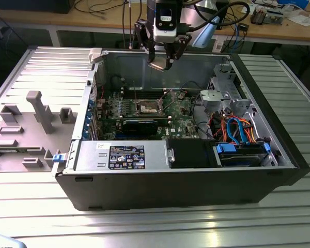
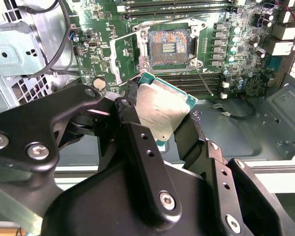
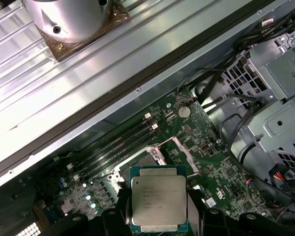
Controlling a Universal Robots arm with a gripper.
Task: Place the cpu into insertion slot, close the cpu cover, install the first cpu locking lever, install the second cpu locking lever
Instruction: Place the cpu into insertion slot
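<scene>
My gripper (image 1: 160, 62) hangs above the open computer case, near its back wall, shut on the cpu (image 1: 157, 66). In both wrist views the cpu (image 2: 162, 109) (image 3: 157, 200) is a flat square chip with a dull silver top and a green edge, clamped by its sides between the black fingers (image 2: 132, 123) (image 3: 196, 209). Below it on the green board lies the insertion slot (image 2: 168, 45) (image 3: 148, 160) (image 1: 146, 107), its dark contact field bare. The cpu cover (image 2: 119, 58) (image 3: 181, 149) stands swung open beside the slot. The chip is well above the board and touches nothing.
Long memory slots (image 2: 191, 81) run beside the socket. A long black card (image 1: 139, 124) lies in front of it. A metal drive cage (image 1: 223, 95) with coloured cables (image 1: 237, 132) fills the exterior view's right. A grey fixture tray (image 1: 31, 124) sits outside the case.
</scene>
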